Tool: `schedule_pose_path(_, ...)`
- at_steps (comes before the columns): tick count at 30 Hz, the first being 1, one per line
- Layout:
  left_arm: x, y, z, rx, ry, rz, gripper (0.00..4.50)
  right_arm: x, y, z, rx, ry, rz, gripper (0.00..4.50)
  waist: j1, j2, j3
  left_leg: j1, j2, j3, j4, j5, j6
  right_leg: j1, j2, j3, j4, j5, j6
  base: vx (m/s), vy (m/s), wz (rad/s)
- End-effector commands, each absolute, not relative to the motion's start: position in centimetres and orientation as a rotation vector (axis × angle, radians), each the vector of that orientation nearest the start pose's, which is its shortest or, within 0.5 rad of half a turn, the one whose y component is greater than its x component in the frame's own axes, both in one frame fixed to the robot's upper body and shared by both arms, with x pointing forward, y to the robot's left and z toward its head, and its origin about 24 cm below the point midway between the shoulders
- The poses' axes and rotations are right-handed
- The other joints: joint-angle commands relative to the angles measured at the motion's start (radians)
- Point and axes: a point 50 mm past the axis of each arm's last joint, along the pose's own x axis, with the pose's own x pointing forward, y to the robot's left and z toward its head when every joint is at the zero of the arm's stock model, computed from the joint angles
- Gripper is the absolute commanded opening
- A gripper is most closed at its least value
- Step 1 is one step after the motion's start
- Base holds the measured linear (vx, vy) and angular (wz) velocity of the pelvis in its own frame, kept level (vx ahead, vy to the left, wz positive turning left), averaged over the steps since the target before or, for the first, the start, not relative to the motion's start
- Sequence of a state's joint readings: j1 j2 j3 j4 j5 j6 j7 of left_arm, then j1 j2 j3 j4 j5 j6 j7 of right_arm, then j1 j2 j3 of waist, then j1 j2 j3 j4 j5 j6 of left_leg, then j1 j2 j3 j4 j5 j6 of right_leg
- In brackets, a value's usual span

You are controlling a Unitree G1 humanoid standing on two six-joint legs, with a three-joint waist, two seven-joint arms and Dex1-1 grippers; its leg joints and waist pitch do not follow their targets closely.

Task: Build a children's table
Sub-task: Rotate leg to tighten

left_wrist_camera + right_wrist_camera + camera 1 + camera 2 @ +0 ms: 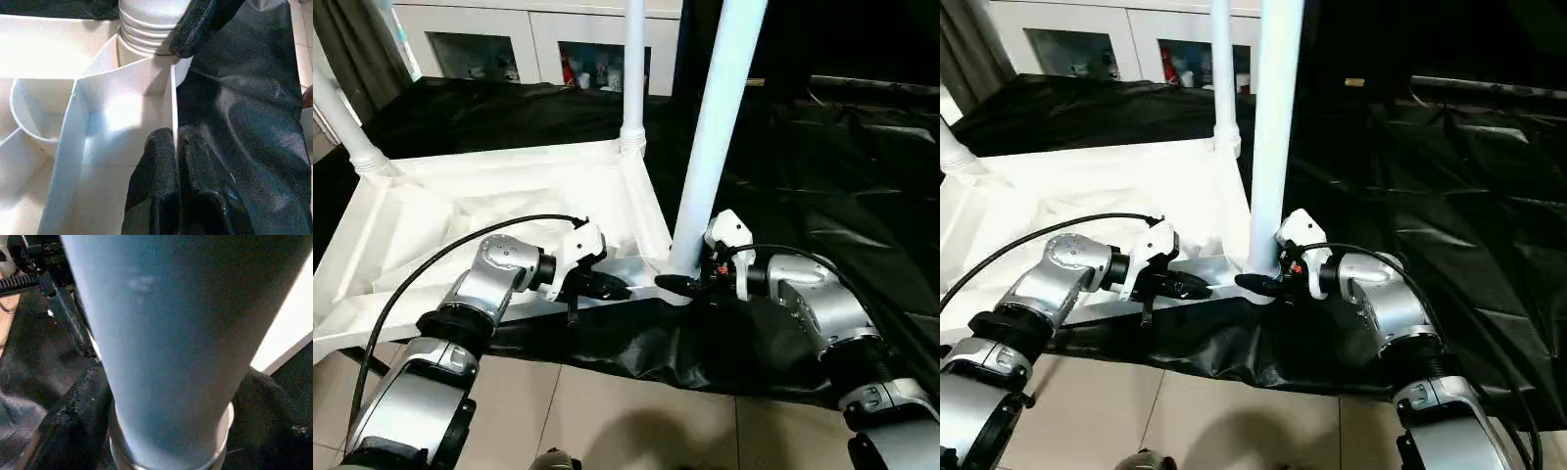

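Observation:
The white table top lies upside down, ribbed underside up, on a black sheet. Three white legs stand in its corner sockets: one at the far left, one at the back, and a near one at the corner closest to my grippers. My left gripper is shut on the top's thin raised rim just beside that corner. The right gripper is shut around the base of the near leg, a finger on either side. The fourth leg is out of view.
A crumpled black sheet covers the raised surface and hangs over its front edge. Beige floor tiles lie below my forearms. A white cabinet with glass doors stands behind. A black cable loops over my left arm.

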State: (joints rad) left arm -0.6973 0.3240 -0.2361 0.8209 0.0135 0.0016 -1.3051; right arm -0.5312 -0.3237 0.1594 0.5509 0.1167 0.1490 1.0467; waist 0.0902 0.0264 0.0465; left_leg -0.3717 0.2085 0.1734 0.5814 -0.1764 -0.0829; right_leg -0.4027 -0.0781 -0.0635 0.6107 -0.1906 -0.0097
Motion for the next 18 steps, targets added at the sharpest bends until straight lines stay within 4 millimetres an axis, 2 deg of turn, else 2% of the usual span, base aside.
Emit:
schedule_pose_path(1, 32.9, 12.6, 5.8, 0.318, 0.406, -1.433, 0.00, 31.7, -13.6, 5.4, -0.145, 0.324, 1.135, 3.00, -0.003, 0.000, -0.066, 0.012, 0.022, 0.003, -0.060, -0.174, 0.055, 0.058, -0.057, 0.040, -0.062, -0.060, -0.267, 0.000, 0.000, 0.00)
schedule_pose_path(3, 32.9, 12.3, 5.8, 0.314, 0.400, -1.426, 0.00, 31.6, -13.5, 5.3, -0.140, 0.324, 1.127, 2.87, -0.003, 0.000, -0.066, 0.012, 0.023, 0.003, -0.060, -0.171, 0.056, 0.057, -0.056, 0.039, -0.062, -0.052, -0.269, 0.000, 0.000, 0.00)
schedule_pose_path(4, 33.0, 12.1, 5.8, 0.308, 0.396, -1.424, 0.00, 31.5, -13.4, 5.1, -0.137, 0.326, 1.121, 2.81, -0.004, -0.009, -0.066, 0.011, 0.022, 0.004, -0.060, -0.166, 0.058, 0.059, -0.056, 0.040, -0.061, -0.049, -0.269, 0.000, 0.000, 0.00)
schedule_pose_path(6, 33.0, 11.7, 5.8, 0.302, 0.387, -1.418, 0.00, 31.3, -13.3, 4.8, -0.136, 0.333, 1.114, 2.80, -0.002, -0.005, -0.066, 0.011, 0.022, 0.003, -0.060, -0.163, 0.060, 0.058, -0.058, 0.040, -0.062, -0.062, -0.263, 0.000, 0.000, 0.00)
schedule_pose_path(7, 33.1, 11.6, 5.8, 0.302, 0.385, -1.406, 0.00, 31.3, -13.2, 4.5, -0.134, 0.339, 1.102, 2.80, -0.001, -0.011, -0.066, 0.012, 0.022, 0.003, -0.059, -0.162, 0.061, 0.058, -0.058, 0.040, -0.062, -0.071, -0.261, 0.000, 0.000, 0.00)
schedule_pose_path(9, 33.2, 11.5, 5.8, 0.302, 0.385, -1.400, 0.00, 31.2, -13.2, 4.4, -0.134, 0.342, 1.096, 2.76, -0.002, -0.010, -0.064, 0.011, 0.021, 0.003, -0.061, -0.169, 0.059, 0.057, -0.059, 0.040, -0.066, -0.105, -0.252, 0.000, 0.000, 0.00)
schedule_pose_path(10, 33.7, 11.1, 5.8, 0.303, 0.377, -1.326, 0.00, 31.8, -13.1, 3.6, -0.126, 0.368, 0.964, 2.75, -0.004, -0.015, -0.064, 0.011, 0.022, 0.004, -0.061, -0.171, 0.058, 0.056, -0.058, 0.041, -0.067, -0.115, -0.247, 0.000, 0.000, 0.00)
schedule_pose_path(11, 34.7, 10.6, 5.7, 0.313, 0.370, -1.192, 0.00, 32.7, -13.2, 2.5, -0.096, 0.411, 0.746, 2.75, -0.011, -0.011, -0.059, 0.014, 0.019, 0.005, -0.064, -0.180, 0.042, 0.046, -0.057, 0.043, -0.071, -0.149, -0.240, 0.000, 0.000, 0.00)
schedule_pose_path(12, 34.8, 10.5, 5.7, 0.313, 0.370, -1.184, 0.00, 32.7, -13.1, 2.4, -0.093, 0.413, 0.734, 2.75, -0.014, -0.009, -0.057, 0.018, 0.019, 0.003, -0.067, -0.201, 0.025, 0.045, -0.060, 0.043, -0.075, -0.190, -0.234, 0.000, 0.000, 0.00)
schedule_pose_path(13, 35.0, 10.3, 5.7, 0.315, 0.369, -1.143, 0.00, 32.8, -13.1, 2.1, -0.080, 0.424, 0.680, 2.75, -0.017, -0.016, -0.057, 0.018, 0.015, 0.000, -0.068, -0.229, 0.004, 0.049, -0.060, 0.041, -0.081, -0.270, -0.212, 0.000, 0.000, 0.00)
schedule_pose_path(14, 35.2, 10.2, 5.6, 0.313, 0.372, -1.126, 0.00, 32.9, -13.0, 1.9, -0.068, 0.428, 0.645, 2.75, -0.014, -0.016, -0.057, 0.023, 0.017, 0.000, -0.068, -0.241, 0.005, 0.047, -0.064, 0.044, -0.088, -0.301, -0.197, 0.000, 0.000, 0.00)
schedule_pose_path(15, 35.5, 9.4, 5.4, 0.303, 0.375, -1.068, 0.00, 33.0, -12.5, 1.2, -0.020, 0.451, 0.542, 2.75, -0.017, -0.012, -0.055, 0.020, 0.018, 0.001, -0.070, -0.242, 0.005, 0.045, -0.063, 0.046, -0.088, -0.302, -0.193, 0.000, 0.000, 0.00)
schedule_pose_path(16, 35.6, 8.7, 5.3, 0.289, 0.379, -1.038, 0.00, 32.9, -12.0, 0.8, 0.001, 0.467, 0.490, 2.74, -0.017, -0.013, -0.054, 0.023, 0.017, -0.001, -0.072, -0.251, -0.001, 0.044, -0.061, 0.045, -0.092, -0.315, -0.180, 0.000, 0.000, 0.00)
schedule_pose_path(18, 35.6, 6.9, 5.1, 0.267, 0.378, -0.995, 0.00, 32.8, -10.5, 0.2, 0.035, 0.489, 0.408, 2.74, -0.018, -0.010, -0.057, 0.023, 0.018, -0.002, -0.074, -0.239, -0.010, 0.043, -0.061, 0.046, -0.088, -0.289, -0.176, 0.000, 0.000, 0.00)
